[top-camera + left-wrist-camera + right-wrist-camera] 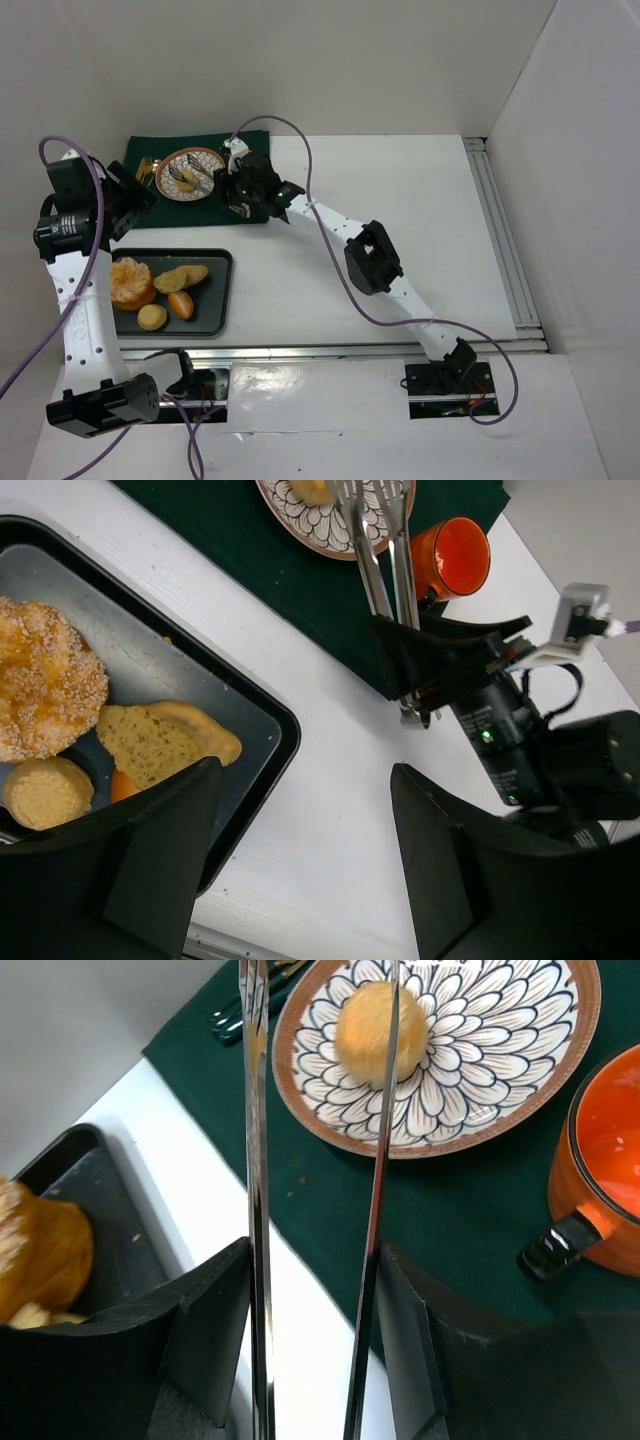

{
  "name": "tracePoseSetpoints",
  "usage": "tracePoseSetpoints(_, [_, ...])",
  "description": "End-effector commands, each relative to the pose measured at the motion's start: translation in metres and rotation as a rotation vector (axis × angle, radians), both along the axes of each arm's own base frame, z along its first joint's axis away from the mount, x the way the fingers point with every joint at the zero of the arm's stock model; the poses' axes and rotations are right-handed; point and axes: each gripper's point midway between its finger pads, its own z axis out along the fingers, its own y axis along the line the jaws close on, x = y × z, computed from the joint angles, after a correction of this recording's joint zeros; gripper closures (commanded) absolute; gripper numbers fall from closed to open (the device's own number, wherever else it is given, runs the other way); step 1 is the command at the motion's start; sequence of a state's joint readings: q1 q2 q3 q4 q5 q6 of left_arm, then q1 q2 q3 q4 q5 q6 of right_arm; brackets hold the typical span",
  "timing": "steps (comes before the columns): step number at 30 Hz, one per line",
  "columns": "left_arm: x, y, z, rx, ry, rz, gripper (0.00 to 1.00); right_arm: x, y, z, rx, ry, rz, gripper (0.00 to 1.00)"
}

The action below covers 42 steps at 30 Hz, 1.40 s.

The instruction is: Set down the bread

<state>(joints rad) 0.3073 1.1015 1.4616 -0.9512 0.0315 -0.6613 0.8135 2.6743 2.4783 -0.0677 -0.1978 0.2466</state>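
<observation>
While one round tan bun [380, 1030] lies at the middle of the patterned plate [500, 1080], the rest of the bread is found in the black tray [180, 660] on the white table [420, 200]. The plate is set on a dark green cloth [440, 1210], and an orange cup [605, 1150] is placed just beside it on the same cloth.

A pair of metal tongs [258, 1160] is gripped between the fingers [210, 1340] of the right gripper [312, 1250], each blade being pressed from outside by one finger. The blades are spread apart and reach out over the plate. The bun is flanked by them: in the right wrist view one blade is seen crossing its right part, while the other passes clear of its left side. Whether the bun is touched by the tongs cannot be told.

In the tray, a large sesame-crusted loaf [40, 680] is laid at the left end. Next to it a cut roll [150, 745] is seen with its crumb showing, and a golden oval roll [205, 735] is pressed against it. A small round roll [45, 792] and a reddish-brown oval roll [181, 304] are set nearer the arms' bases.

The left gripper [305, 770] is held in the air between the tray and the left edge of the cloth. Its fingers are parted, and nothing is held between them.
</observation>
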Motion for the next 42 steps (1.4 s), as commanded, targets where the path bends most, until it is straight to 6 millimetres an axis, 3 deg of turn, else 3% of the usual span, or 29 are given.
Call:
tracePoseSetpoints(1, [-0.002,0.003,0.012,0.023,-0.045,0.016,0.19,-0.020,-0.016,0.128,0.119,-0.113,0.037,0.43])
tracePoseSetpoints(2, [-0.002,0.005,0.019,0.033,-0.059,0.024,0.19,-0.040,-0.015,0.125,0.090,-0.087,0.104,0.43])
tracePoseSetpoints(3, [-0.004,0.005,0.017,0.037,-0.049,0.018,0.19,-0.047,-0.024,0.102,0.019,-0.062,0.113,0.43])
tracePoseSetpoints(4, [-0.002,0.005,0.020,0.039,-0.053,0.018,0.19,-0.066,-0.031,0.129,0.022,-0.081,0.130,0.43])
tracePoseSetpoints(8, [-0.001,-0.001,0.025,0.021,-0.070,-0.012,0.19,-0.124,-0.072,0.125,-0.009,-0.015,0.194,0.43])
tracePoseSetpoints(9, [-0.003,-0.001,0.023,0.018,-0.060,-0.012,0.19,-0.142,-0.085,0.094,-0.054,0.049,0.225,0.43])
tracePoseSetpoints(10, [-0.003,-0.001,0.023,0.018,-0.060,-0.012,0.19,-0.160,-0.095,0.113,-0.043,0.031,0.248,0.43])
tracePoseSetpoints(11, [-0.005,0.000,0.025,0.029,-0.067,-0.001,0.19,-0.174,-0.099,0.108,-0.060,0.048,0.264,0.43])
tracePoseSetpoints(12, [-0.005,0.002,0.025,0.035,-0.066,0.008,0.19,-0.194,-0.108,0.082,-0.110,0.116,0.297,0.43])
tracePoseSetpoints(13, [-0.005,0.002,0.025,0.035,-0.066,0.008,0.19,-0.207,-0.115,0.088,-0.115,0.121,0.308,0.43])
tracePoseSetpoints(15, [-0.007,0.003,0.026,0.040,-0.062,0.016,0.19,-0.240,-0.122,0.063,-0.172,0.192,0.346,0.43])
tracePoseSetpoints(18, [-0.007,0.005,0.022,0.040,-0.043,0.024,0.19,-0.273,-0.122,0.055,-0.193,0.253,0.366,0.44])
tracePoseSetpoints(23, [-0.002,0.001,0.007,0.021,-0.016,-0.008,0.20,-0.301,-0.121,0.038,-0.179,0.393,0.386,0.45])
tracePoseSetpoints(25, [0.000,0.002,0.000,0.014,0.004,-0.008,0.20,-0.314,-0.111,0.041,-0.158,0.391,0.431,0.45])
tracePoseSetpoints(26, [0.000,0.002,0.000,0.014,0.004,-0.008,0.20,-0.315,-0.109,0.028,-0.177,0.417,0.440,0.44])
tracePoseSetpoints(28, [0.000,0.002,0.000,0.014,0.004,-0.008,0.20,-0.323,-0.098,0.026,-0.180,0.421,0.474,0.44])
tracePoseSetpoints(39, [0.002,0.001,-0.012,0.007,0.032,-0.023,0.20,-0.308,-0.066,-0.007,-0.206,0.476,0.468,0.41])
tracePoseSetpoints(42, [0.004,0.000,-0.010,0.005,0.021,-0.030,0.20,-0.306,-0.059,-0.006,-0.192,0.479,0.476,0.40])
